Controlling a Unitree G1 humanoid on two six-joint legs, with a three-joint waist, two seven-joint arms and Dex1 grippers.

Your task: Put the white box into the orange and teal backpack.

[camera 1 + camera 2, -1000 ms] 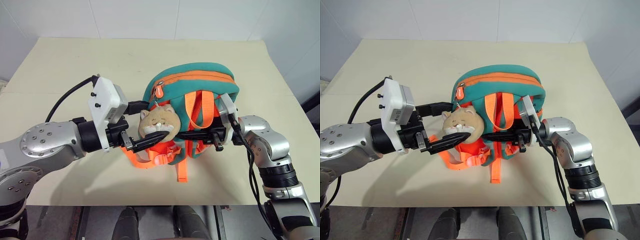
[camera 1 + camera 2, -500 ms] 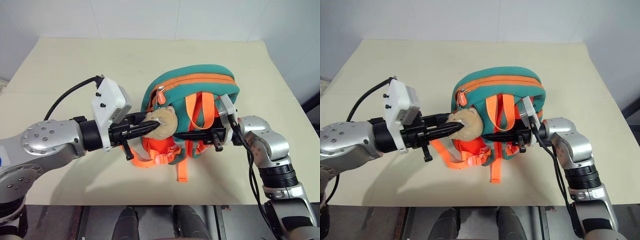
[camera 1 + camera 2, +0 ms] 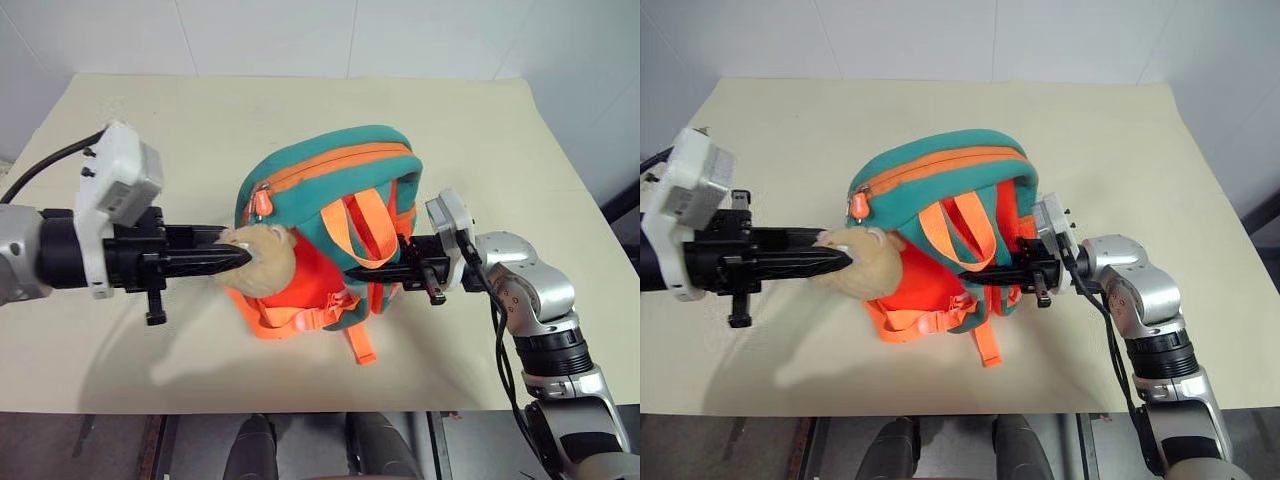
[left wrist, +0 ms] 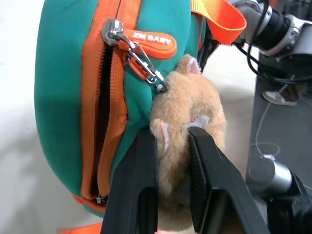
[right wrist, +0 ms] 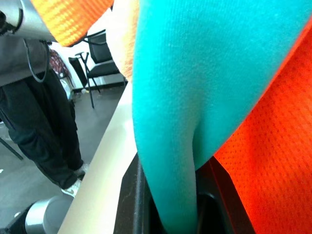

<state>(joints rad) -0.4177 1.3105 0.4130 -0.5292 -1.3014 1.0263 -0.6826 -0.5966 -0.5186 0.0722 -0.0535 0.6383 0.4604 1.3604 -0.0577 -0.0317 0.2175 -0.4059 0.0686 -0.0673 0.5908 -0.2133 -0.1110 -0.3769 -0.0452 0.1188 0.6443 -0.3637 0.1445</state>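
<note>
The orange and teal backpack point(image 3: 330, 170) hangs between my two grippers over the table, its teal top tilted to the left. My left gripper point(image 3: 240, 257) is shut on the tan plush cat point(image 4: 187, 112) clipped to the orange zip pull point(image 4: 146, 40). A dark slit shows along the orange zip point(image 4: 105, 122). My right gripper point(image 3: 355, 272) is shut on a teal fold of the backpack point(image 5: 170, 122), beside its orange mesh point(image 5: 273, 161). The white box is out of view.
The beige table point(image 3: 150, 120) stretches wide to the left and behind the backpack, with a white wall beyond it. A person in dark trousers point(image 5: 44, 122) stands beside the table, near a black chair point(image 5: 102, 53).
My left gripper shut on the plush cat and drew it to the left. The backpack's top swung left with it. The right gripper kept still.
</note>
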